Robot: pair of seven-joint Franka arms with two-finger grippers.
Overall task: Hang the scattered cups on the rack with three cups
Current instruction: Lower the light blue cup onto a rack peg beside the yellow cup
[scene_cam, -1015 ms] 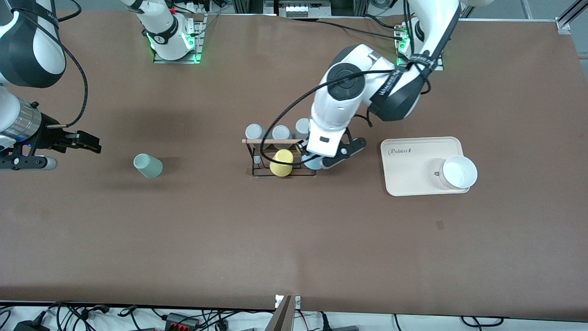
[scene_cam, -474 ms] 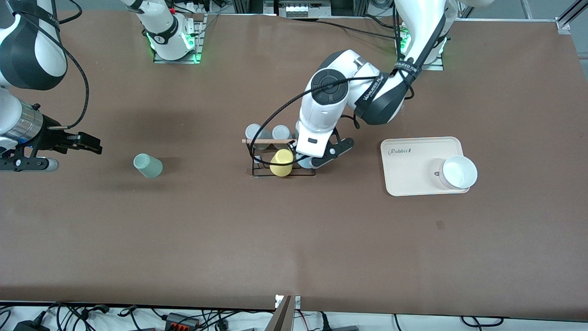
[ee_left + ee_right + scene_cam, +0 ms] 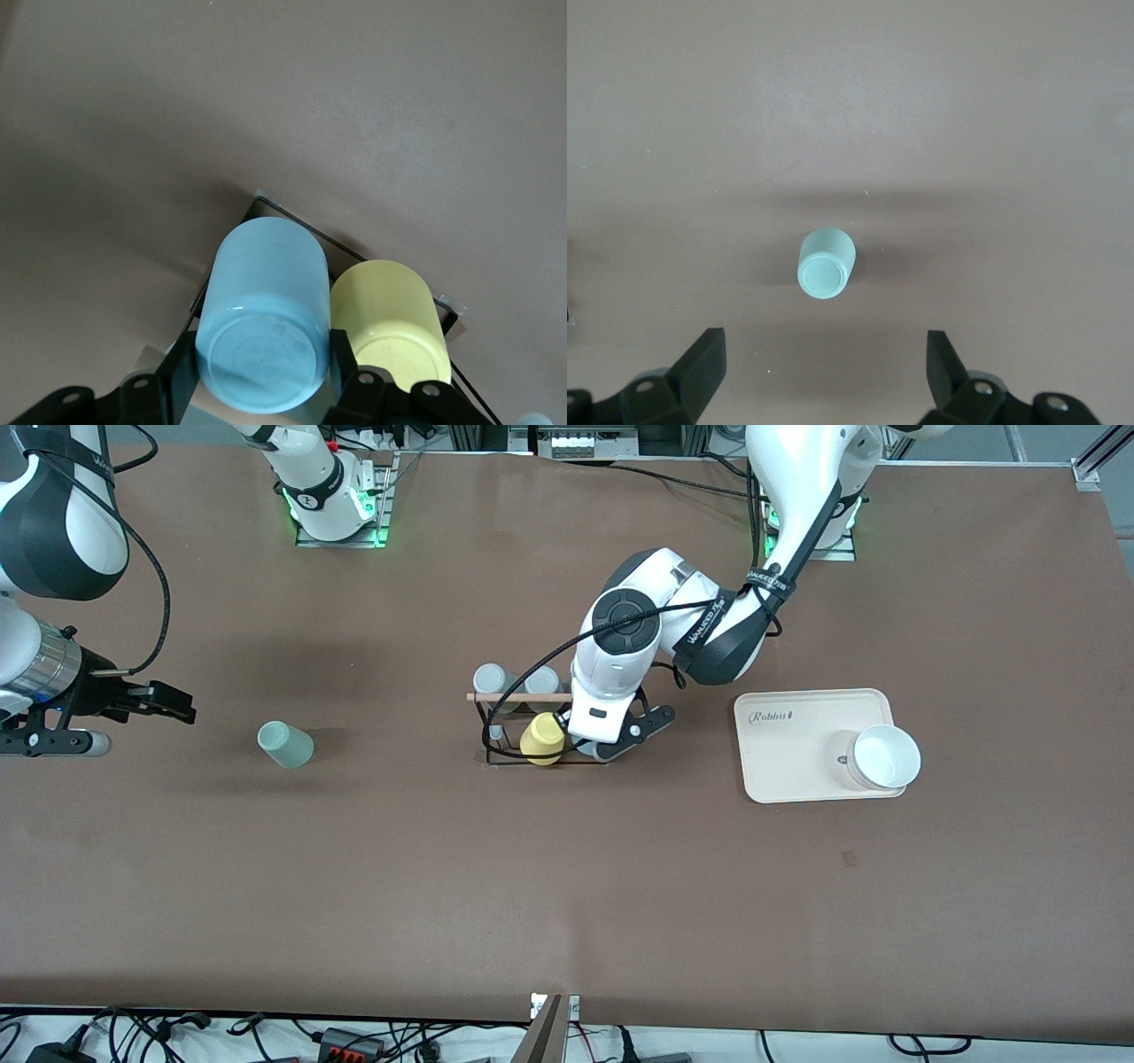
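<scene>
- We see even, bright overhead light on the brown table (image 3: 567, 886) — no glare.
- Soft shadows lie beside the mint cup (image 3: 285, 744) and under the left arm (image 3: 709, 629).
- In the left wrist view, the blue cup (image 3: 263, 329) looks slightly soft.

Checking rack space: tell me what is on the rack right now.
The rack holds a yellow cup and grey cups. The left gripper, jaws shut on the light blue cup, holds it beside the yellow one; the arm hides the pegs there.
</scene>
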